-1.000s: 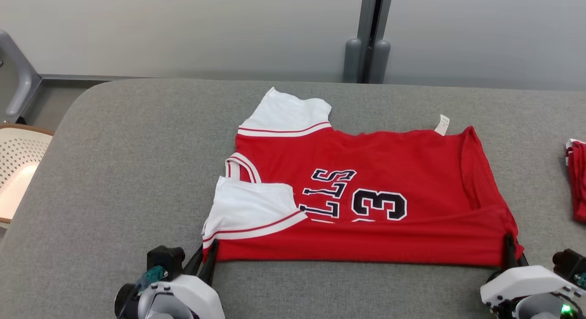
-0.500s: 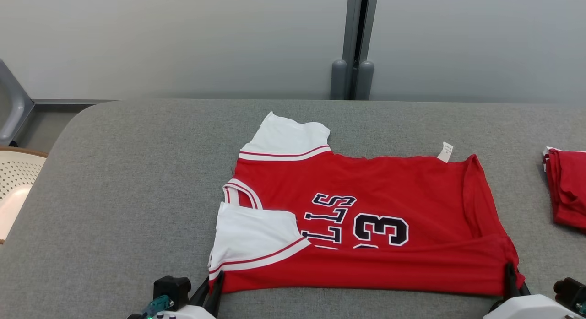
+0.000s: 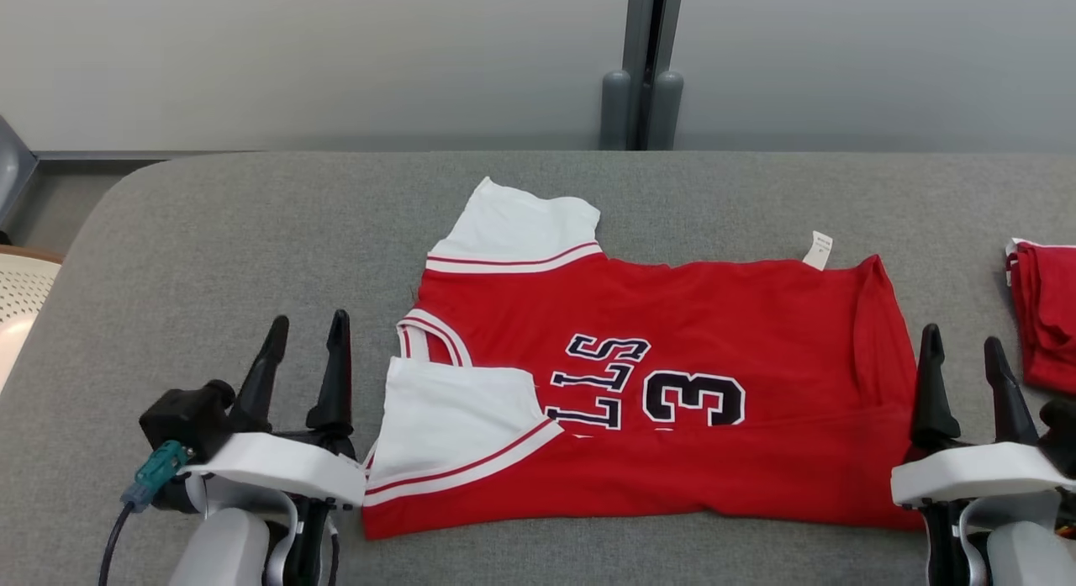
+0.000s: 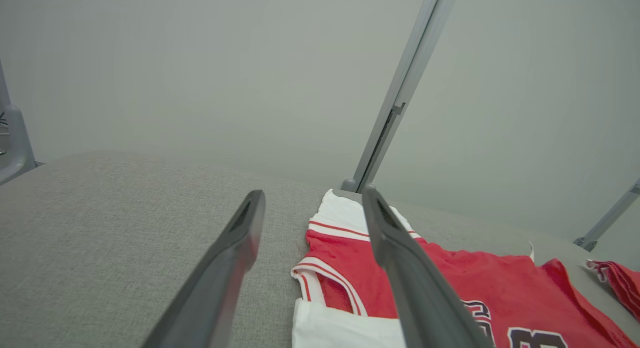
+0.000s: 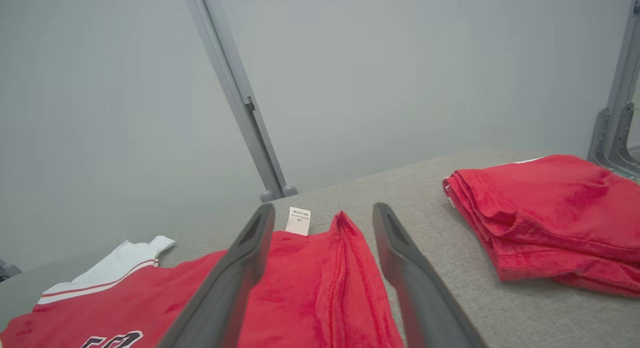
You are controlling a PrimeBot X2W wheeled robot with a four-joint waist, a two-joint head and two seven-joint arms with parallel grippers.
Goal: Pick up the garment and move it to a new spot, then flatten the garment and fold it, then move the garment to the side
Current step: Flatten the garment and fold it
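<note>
In the middle of the head view we see the red jersey (image 3: 714, 317) flat on the grey tabletop (image 3: 210, 233). The left gripper (image 3: 309, 319), lower left, and right gripper (image 3: 961, 335), lower right, have fingers wide apart, holding nothing. In the left wrist view the jersey (image 4: 450, 268) is lower right. In the right wrist view it is lower left.

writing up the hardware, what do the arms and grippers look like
The left gripper and right gripper each have two long, tapering dark fingers, a white wrist shell and pale grey forearm. The left also carries a black block, teal connector and black cable.
</note>
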